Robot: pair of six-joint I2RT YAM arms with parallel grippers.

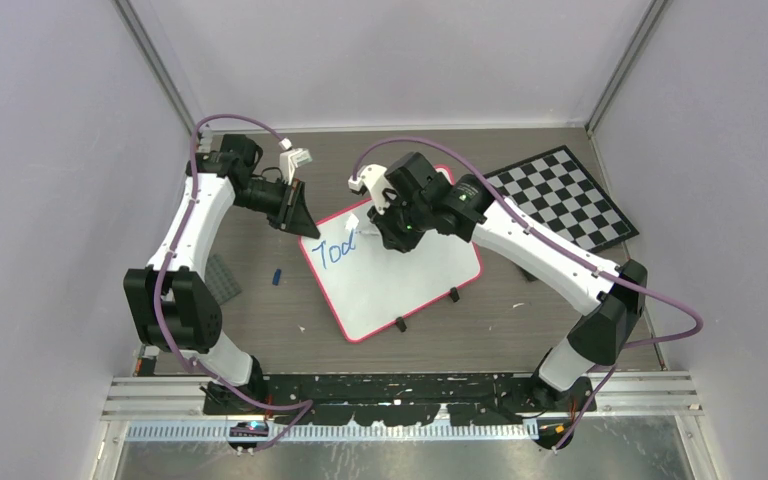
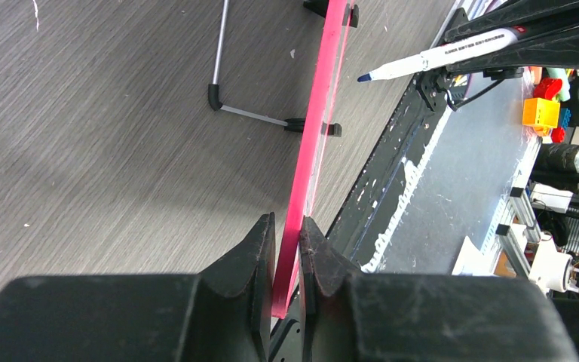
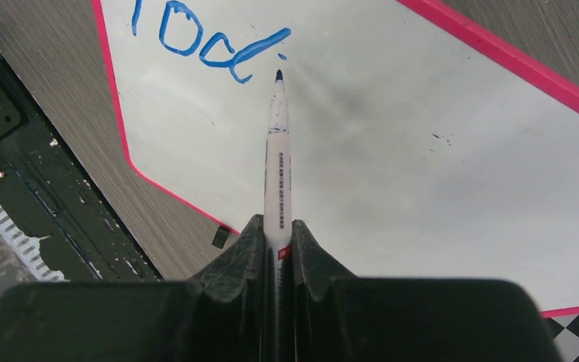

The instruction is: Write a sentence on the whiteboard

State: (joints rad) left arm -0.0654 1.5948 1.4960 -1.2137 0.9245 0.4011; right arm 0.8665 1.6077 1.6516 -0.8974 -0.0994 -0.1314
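Note:
The whiteboard (image 1: 400,275), white with a pink-red frame, lies tilted on the table's middle with blue letters "Tod" at its upper left. My left gripper (image 1: 298,215) is shut on the whiteboard's pink frame edge (image 2: 313,143) at its top-left corner. My right gripper (image 1: 380,222) is shut on a white marker (image 3: 278,162) with a blue tip. The tip hovers just past the last blue letter over the whiteboard (image 3: 392,151). The marker also shows in the left wrist view (image 2: 437,56).
A black-and-white checkerboard (image 1: 560,195) lies at the back right, partly under the right arm. A blue marker cap (image 1: 277,276) and a dark grey plate (image 1: 222,278) lie left of the board. Two black clip feet (image 1: 426,309) sit at the board's near edge.

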